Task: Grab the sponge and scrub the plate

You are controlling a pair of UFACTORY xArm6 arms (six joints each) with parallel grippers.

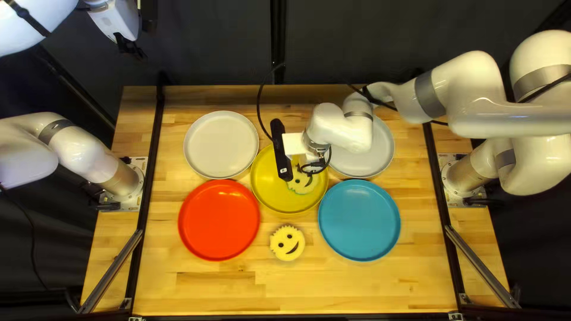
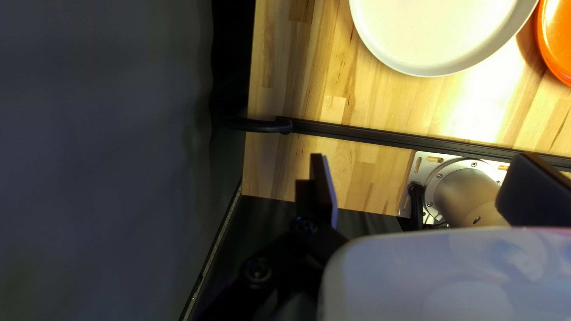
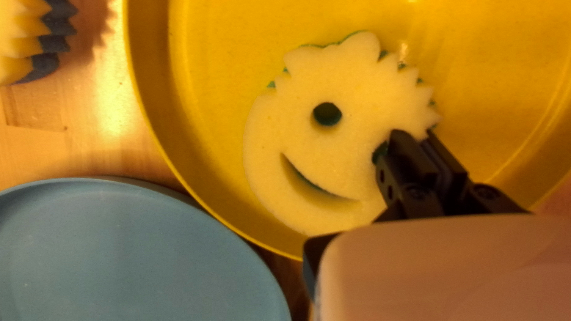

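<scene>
In the top left view, my right gripper is low over the yellow plate, where a yellow smiley sponge is partly covered by it. From the right wrist view, my right gripper pinches the sponge between its fingers, near one eye hole and the scalloped edge; the yellow plate lies under it. Whether sponge and plate touch cannot be told. My left gripper is raised beyond the table's far left corner; in the left wrist view, the left gripper stands open, holding nothing.
A second smiley sponge lies in front of the yellow plate. Around it are a red plate, a blue plate and a white plate. Another pale plate is partly beneath the right arm.
</scene>
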